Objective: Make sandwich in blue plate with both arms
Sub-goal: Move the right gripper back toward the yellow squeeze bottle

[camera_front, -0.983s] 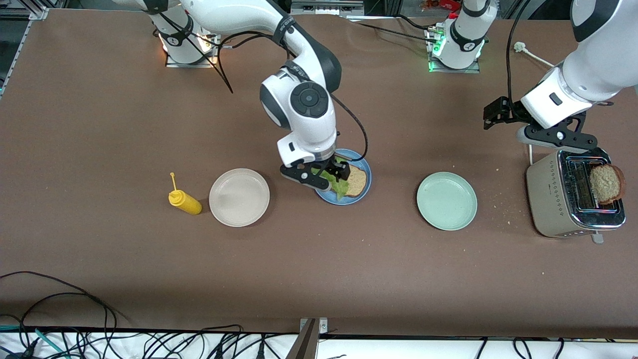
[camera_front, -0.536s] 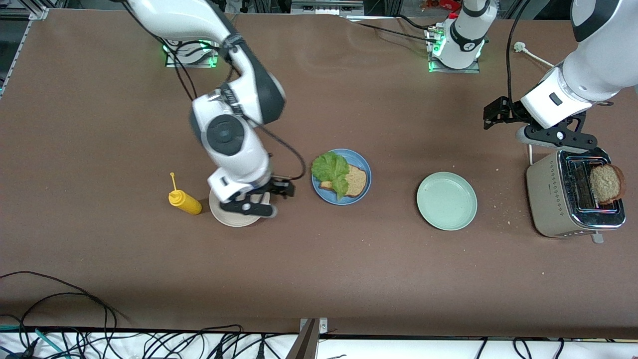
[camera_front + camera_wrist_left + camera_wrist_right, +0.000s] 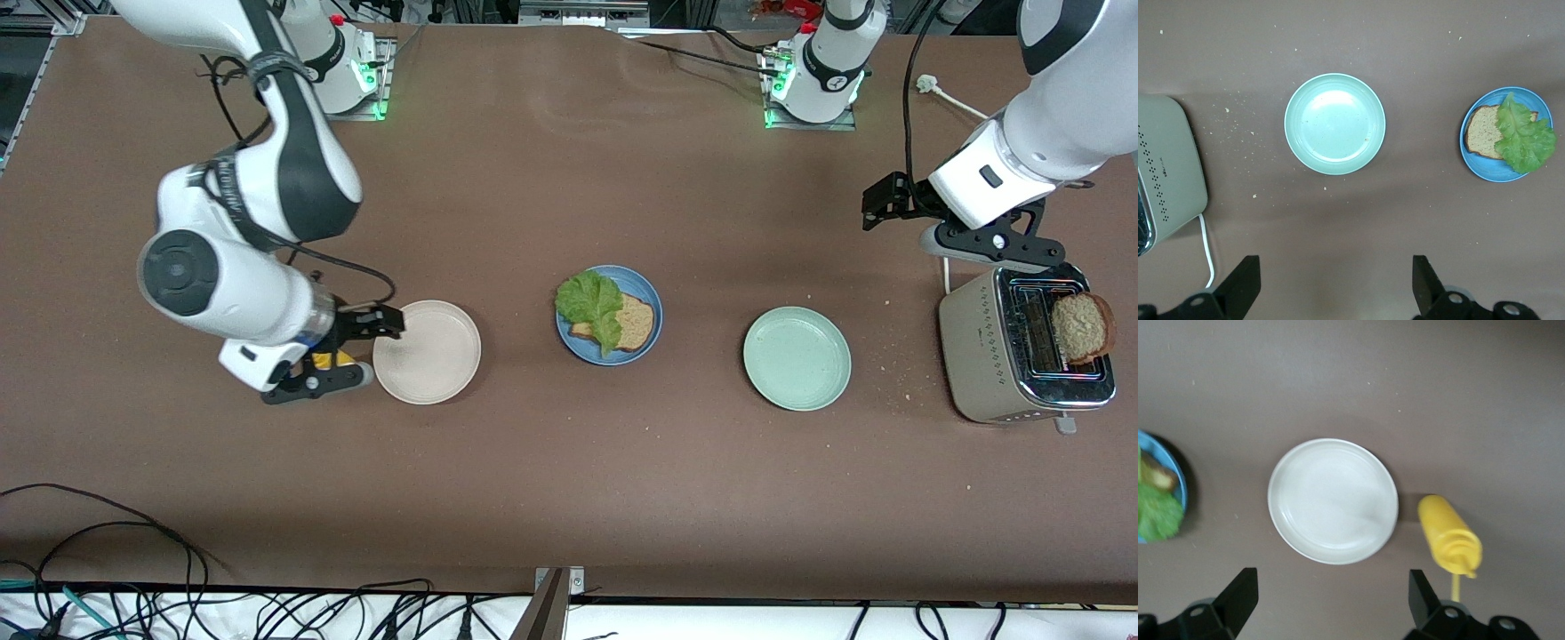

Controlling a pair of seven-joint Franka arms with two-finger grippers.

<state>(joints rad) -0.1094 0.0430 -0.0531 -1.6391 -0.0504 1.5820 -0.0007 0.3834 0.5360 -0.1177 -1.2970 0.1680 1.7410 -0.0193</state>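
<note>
The yellow squeeze bottle (image 3: pixel 335 360) is mostly hidden in the front view by the right gripper (image 3: pixel 331 360), which hangs over it, fingers spread wide, nothing held; in the right wrist view (image 3: pixel 1449 540) it is seen whole.

Three plates are counted: the beige-white plate (image 3: pixel 427 352) at the right arm's end, the blue plate (image 3: pixel 646 293) at mid-table, and the mint-green plate (image 3: pixel 797 358) toward the toaster (image 3: pixel 987 356).

On the blue plate one bread slice (image 3: pixel 633 322) is laid, half covered by a lettuce leaf (image 3: pixel 590 302) at its 9 o'clock side.

A second slice (image 3: pixel 1080 325) is propped on the toaster top; the left wrist view cuts off that toaster (image 3: pixel 1168 170) and misses the slice.

The left gripper (image 3: pixel 965 240) is held over the toaster's 12 o'clock edge, jaws fully apart, empty.
</note>
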